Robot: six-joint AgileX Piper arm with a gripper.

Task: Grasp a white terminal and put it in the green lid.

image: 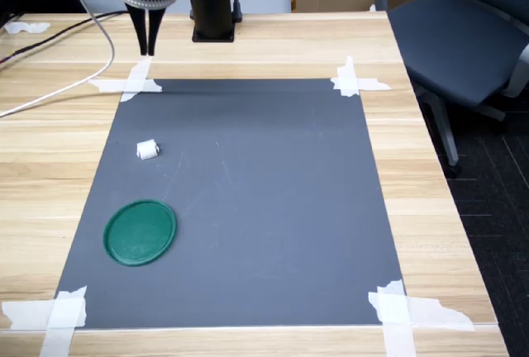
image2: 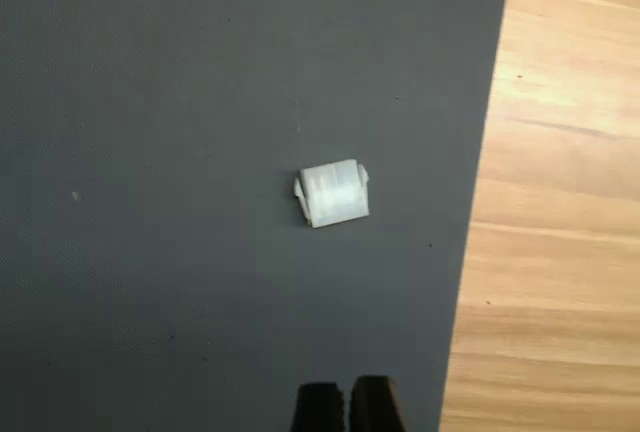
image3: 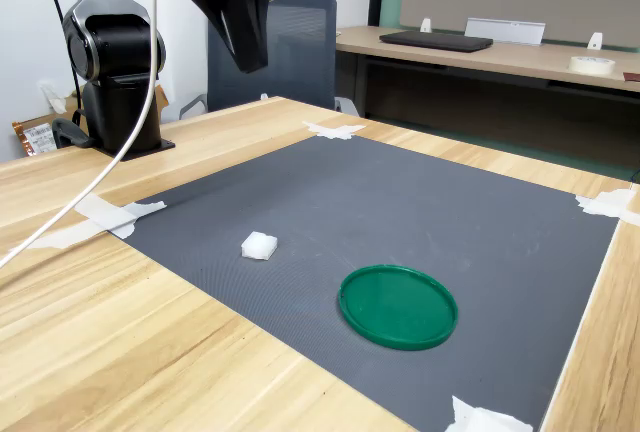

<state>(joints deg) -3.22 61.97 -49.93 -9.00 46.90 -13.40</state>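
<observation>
One white terminal (image: pixel 147 150) is lying near the mat's (image: pixel 264 208) edge, apart from the green lid (image: pixel 140 232); gripper (image: pixel 147 47) is hanging clenched w/ nothing in it.

light: bright, even | shadows: soft | wrist view: slightly blurred

- I see one white terminal (image: pixel 147 150) on the mat.
- I see one green lid (image: pixel 140 232).
- There is one dark grey mat (image: pixel 248 208) on one wooden worktop (image: pixel 430 208).
- Tape patches (image: pixel 354 81) hold the mat down, one at each of its four corners, as the first exterior view shows.
- I have one gripper (image: pixel 147 43).
- One white cable (image: pixel 74 84) lies across the worktop.
- One grey chair (image: pixel 455 35) stands beside the worktop.
- In the second exterior view, one roll of tape (image3: pixel 596 65) sits on a far desk (image3: pixel 480 52).
</observation>
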